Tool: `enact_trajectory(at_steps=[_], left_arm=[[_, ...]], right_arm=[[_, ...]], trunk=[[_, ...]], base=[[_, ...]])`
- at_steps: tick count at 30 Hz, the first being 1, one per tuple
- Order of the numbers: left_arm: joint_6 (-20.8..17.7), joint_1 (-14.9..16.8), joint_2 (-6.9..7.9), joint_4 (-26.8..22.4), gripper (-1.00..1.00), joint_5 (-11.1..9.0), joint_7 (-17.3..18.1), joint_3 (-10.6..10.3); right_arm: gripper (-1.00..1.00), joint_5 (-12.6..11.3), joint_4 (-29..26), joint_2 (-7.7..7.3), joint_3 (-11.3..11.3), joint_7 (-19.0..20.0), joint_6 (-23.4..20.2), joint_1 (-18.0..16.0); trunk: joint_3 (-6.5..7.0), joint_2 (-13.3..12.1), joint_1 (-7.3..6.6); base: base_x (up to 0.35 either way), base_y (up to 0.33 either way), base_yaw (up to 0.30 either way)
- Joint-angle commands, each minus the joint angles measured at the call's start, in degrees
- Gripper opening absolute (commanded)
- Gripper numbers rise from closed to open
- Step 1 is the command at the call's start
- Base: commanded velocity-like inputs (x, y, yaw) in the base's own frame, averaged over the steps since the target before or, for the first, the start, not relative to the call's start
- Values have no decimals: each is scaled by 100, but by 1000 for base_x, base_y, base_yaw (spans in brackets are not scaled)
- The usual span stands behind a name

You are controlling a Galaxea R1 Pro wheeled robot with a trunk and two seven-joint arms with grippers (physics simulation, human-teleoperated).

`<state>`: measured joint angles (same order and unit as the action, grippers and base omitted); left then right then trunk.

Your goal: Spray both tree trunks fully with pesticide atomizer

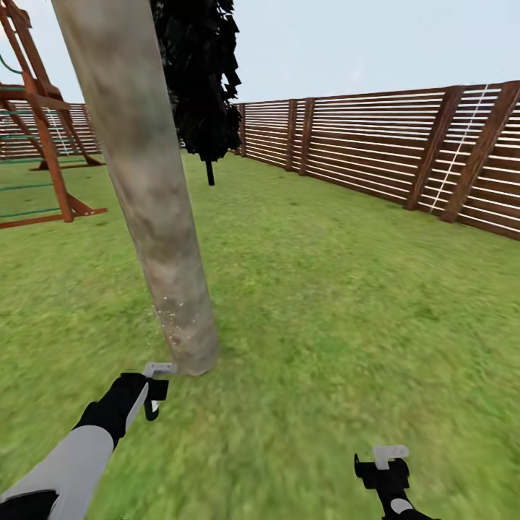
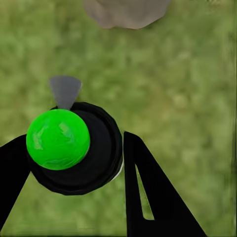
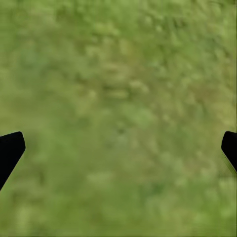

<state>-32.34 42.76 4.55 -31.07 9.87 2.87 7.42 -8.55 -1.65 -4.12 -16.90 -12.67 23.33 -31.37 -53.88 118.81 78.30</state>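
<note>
The pesticide atomizer has a bright green ball top on a round black cap, with a grey nozzle toward the tree. My left gripper is shut on it, one black finger on each side. In the head view this left gripper hangs low over the grass floor, just in front of the foot of a thick grey-brown tree trunk. Pale speckles dot the trunk's lower part. The trunk's base is also in the left wrist view. My right gripper is open over bare grass, holding nothing.
A black-leaved cypress stands behind the trunk. A brown slatted fence runs along the right and the back. A red-brown wooden play frame stands at the left. Open lawn lies to the right of the trunk.
</note>
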Motion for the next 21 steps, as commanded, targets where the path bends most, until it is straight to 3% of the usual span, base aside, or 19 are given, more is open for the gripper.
enact_trajectory(at_steps=[1, 8, 21], left_arm=[[-27, 4, -17, -6, -100, 60, 30, 32], [-3, 4, -46, -6, -100, 52, 30, 40], [6, 4, -45, -31, -100, 46, 30, 40]], right_arm=[[100, -58, -2, -1, -49, -7, 13, 0], [100, -51, -2, -1, -50, -7, 13, 0], [100, -50, -2, 1, -50, -7, 13, 0]], trunk=[[-5, 2, 0], [-5, 2, 0], [-5, 2, 0]], base=[[137, -266, 266], [180, -239, 238], [31, -271, 10]])
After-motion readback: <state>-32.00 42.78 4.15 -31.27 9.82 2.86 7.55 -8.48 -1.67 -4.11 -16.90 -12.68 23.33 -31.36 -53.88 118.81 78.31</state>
